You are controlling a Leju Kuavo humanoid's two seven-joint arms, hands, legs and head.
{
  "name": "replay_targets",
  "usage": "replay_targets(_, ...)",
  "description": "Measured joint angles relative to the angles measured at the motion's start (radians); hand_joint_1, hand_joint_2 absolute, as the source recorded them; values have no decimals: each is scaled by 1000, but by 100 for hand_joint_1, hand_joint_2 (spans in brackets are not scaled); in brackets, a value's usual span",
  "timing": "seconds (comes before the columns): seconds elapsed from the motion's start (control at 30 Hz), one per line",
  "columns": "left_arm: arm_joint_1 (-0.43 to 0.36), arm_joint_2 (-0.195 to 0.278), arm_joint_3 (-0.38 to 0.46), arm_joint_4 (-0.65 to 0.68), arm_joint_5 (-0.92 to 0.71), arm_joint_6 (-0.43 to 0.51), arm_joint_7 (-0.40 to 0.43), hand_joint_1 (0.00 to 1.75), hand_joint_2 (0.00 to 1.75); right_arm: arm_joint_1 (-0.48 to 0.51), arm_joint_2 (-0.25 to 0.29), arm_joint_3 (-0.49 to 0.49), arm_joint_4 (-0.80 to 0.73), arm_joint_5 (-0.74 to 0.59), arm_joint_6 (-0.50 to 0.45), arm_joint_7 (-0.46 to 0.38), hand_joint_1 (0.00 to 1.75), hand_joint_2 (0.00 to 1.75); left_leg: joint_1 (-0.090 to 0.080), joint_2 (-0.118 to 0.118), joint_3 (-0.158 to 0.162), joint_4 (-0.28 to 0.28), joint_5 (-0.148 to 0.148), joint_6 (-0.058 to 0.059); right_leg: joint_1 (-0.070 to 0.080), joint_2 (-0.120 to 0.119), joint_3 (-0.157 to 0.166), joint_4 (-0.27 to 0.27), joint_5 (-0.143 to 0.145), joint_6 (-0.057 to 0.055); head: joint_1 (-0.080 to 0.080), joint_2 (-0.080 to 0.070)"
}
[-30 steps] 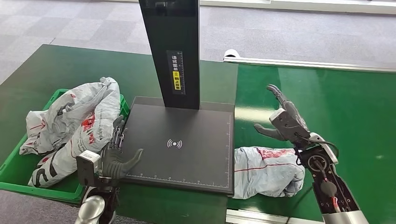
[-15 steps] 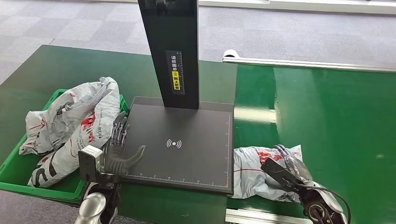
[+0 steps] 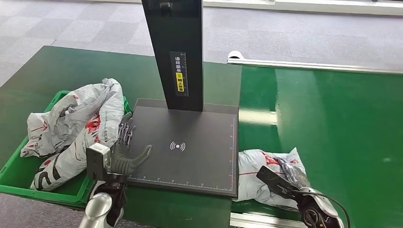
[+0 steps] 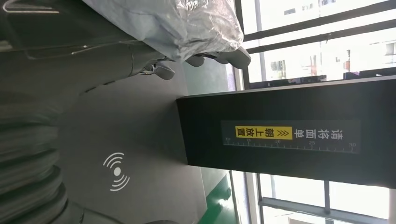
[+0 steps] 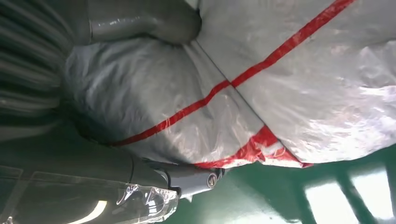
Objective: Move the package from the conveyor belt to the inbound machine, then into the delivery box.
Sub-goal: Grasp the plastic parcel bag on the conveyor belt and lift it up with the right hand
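**R hand on package at belt edge**

Package (image 3: 260,178), grey plastic w/ red stripe, lies on green conveyor belt (image 3: 332,123), touching the R edge of inbound machine's black plate (image 3: 190,147). Right hand (image 3: 285,178) wraps it: thumb one side, fingers (image 5: 187,179) other side, pressed into the plastic in wrist view. Left hand (image 3: 122,154) holds nothing, fingers spread, over plate's L edge beside green delivery box (image 3: 14,173) w/ grey bags (image 3: 71,123) piled in. Scanner post (image 3: 173,52) upright behind plate.
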Motion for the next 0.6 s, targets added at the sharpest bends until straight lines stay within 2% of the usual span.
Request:
replay_targets(0.37,29,-4,6,-18,-3,-3,-1,0,175,10,39,-41,-30,-22,-87,-83,175,175,0,-1,0,0,0,0,0,0,1,0,0,0,0,0)
replay_targets(0.6,44,-4,10,-34,2,-3,-12,0,175,35,76,-111,-109,-100,-174,-191,175,175,0,-1,-1,0,0,0,0,0,0,0,0,0,0,0)
